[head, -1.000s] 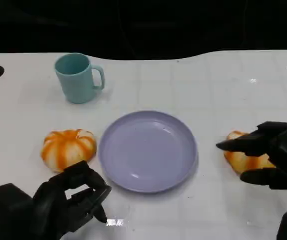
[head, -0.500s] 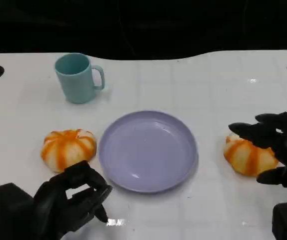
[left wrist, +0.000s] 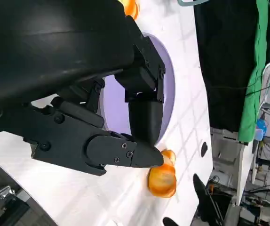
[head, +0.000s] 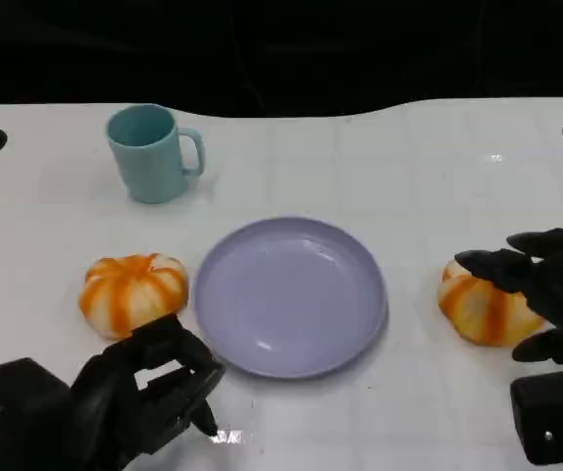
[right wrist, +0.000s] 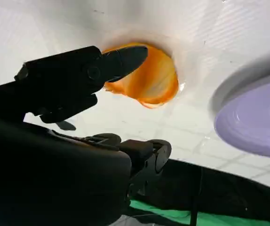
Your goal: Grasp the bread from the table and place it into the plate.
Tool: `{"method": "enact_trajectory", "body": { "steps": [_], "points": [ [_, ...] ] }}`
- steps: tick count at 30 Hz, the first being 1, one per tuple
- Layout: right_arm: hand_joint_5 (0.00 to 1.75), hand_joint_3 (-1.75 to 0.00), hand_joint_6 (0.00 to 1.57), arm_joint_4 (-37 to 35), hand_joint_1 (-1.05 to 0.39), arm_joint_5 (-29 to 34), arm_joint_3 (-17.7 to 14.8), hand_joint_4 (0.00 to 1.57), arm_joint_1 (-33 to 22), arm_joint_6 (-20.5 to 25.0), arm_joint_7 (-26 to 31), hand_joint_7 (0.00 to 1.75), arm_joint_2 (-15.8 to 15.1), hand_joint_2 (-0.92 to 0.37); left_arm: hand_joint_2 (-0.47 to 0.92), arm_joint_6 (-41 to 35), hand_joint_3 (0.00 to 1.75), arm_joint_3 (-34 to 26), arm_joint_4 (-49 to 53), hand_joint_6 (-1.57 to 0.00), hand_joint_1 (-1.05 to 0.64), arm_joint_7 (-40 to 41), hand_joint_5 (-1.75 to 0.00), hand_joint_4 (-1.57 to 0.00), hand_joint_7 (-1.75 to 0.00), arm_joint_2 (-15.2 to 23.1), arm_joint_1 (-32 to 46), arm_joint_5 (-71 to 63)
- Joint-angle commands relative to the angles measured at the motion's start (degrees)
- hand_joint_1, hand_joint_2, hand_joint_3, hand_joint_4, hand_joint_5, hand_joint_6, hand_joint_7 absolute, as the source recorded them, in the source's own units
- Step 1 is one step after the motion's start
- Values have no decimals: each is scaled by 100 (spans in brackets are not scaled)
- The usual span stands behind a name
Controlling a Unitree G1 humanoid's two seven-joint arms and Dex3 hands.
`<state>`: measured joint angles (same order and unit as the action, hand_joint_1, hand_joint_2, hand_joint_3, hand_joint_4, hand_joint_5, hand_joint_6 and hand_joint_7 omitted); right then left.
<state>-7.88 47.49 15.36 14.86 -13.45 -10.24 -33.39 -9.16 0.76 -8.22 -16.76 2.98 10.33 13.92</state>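
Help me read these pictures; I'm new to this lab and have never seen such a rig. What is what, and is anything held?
This is a humanoid robot at a white table. The wide picture looks down from its head; the other two come from cameras behind each wrist.

On the table stand a teal mug and a lavender plate, bare, with an orange-striped bread roll on either side.

The black shapes are its hands. The left hand sits near the left roll, fingers curled, holding nothing. The right hand reaches over the right roll with fingers spread; the right wrist view shows a fingertip above it. I cannot tell whether it touches.
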Motion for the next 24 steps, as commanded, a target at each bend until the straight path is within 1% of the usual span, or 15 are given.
{"method": "enact_trajectory", "body": {
  "steps": [1, 9, 13, 16, 20, 23, 24],
  "points": [
    [13, -1, 26, -597, -48, 62, 264, 20, 410, 56, 21, 1, 73, -86, 92, -32, 27, -30, -61, -66, -53, 20, -175, -72, -153, 37, 51, 28],
    [14, 0, 32, -1614, -49, 191, 766, 27, 1026, 131, 163, 2, 310, -85, 92, -70, 27, 0, -148, -66, -54, 51, -175, -71, -154, 32, 89, -10],
    [14, 0, 35, -2060, -46, 197, 936, 29, 1316, 192, 133, 2, 442, -85, 92, -89, 26, 5, -195, -66, -55, 59, -175, -71, -154, 37, 112, -23],
    [14, 0, 38, -2267, -43, 194, 1036, 33, 1480, 249, 98, 3, 518, -84, 92, -89, 26, 15, -221, -66, -56, 71, -175, -70, -155, 52, 127, -57],
    [15, 0, 45, -2435, -39, 233, 1169, 41, 1680, 450, -31, 4, 617, -85, 92, -140, 26, 4, -241, -66, -56, 88, -175, -71, -156, 47, 136, -38],
    [15, 0, 57, -2595, -35, 221, 1232, 54, 1835, 544, -18, 4, 679, -86, 92, -75, 25, 5, -223, -66, -57, 64, -175, -72, -155, 49, 143, -43],
    [19, -1, 65, -2673, -32, 171, 1215, 67, 1886, 564, 21, 6, 715, -88, 92, -50, 26, 4, -213, -66, -57, 50, -175, -72, -155, 49, 145, -40]
  ]
}}
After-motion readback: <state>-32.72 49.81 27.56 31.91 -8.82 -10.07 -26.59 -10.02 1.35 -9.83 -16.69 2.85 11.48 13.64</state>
